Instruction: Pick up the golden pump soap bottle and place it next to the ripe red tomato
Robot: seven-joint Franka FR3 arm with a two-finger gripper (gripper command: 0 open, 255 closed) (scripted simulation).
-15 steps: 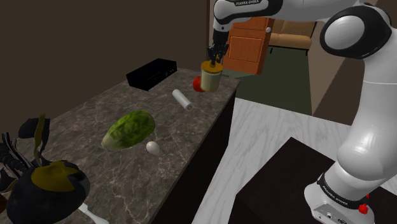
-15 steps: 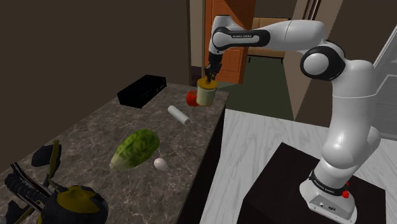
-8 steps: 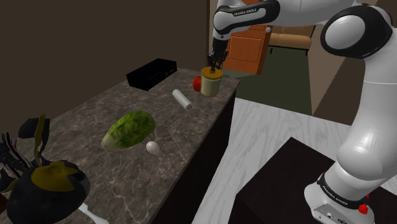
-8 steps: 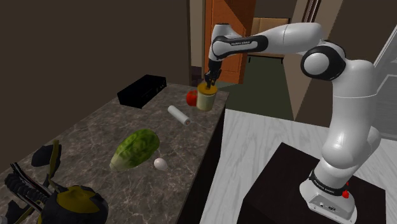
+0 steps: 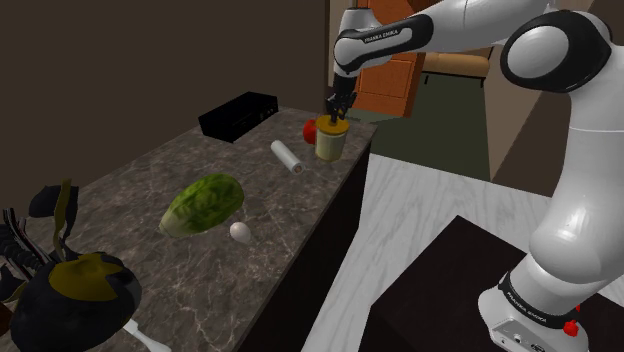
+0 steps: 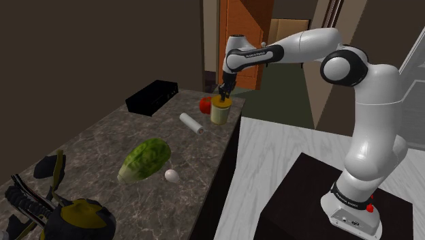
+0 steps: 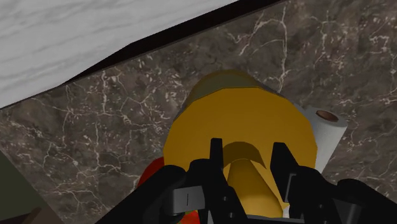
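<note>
Golden pump soap bottle [image 5: 331, 141] stands upright near the far end of the dark marbled tabletop [image 5: 130, 190] in the shoulder view, with the red tomato [image 5: 310, 130] just beside it on that view's left and the black end effector [image 5: 337, 106] set on its pump top from above. A white cylinder [image 5: 287, 156] lies near the pair; a green lettuce head [image 5: 202, 204] and a white egg [image 5: 240, 232] sit well apart from them. A black box [image 5: 238, 115] rests toward the wall side, apparently closed, its contents unseen. In the second exterior view the bottle [image 6: 218, 111] seems to be on or barely above the tabletop, close to its edge, the tomato [image 6: 204, 105] just beside it. In the wrist view the two fingers [image 7: 216, 156] clasp the pump head between them, so the end effector is clenched on the bottle, whose opaque yellow body hides whatever it holds; a sliver of red tomato shows at one side of it, the cylinder's end at the other. The step in hand looks like the set-down: best to confirm that the base rests flat before letting go, then open wide and rise straight up, so the pump is not dragged and the bottle does not tip onto the tomato or off the edge.
</note>
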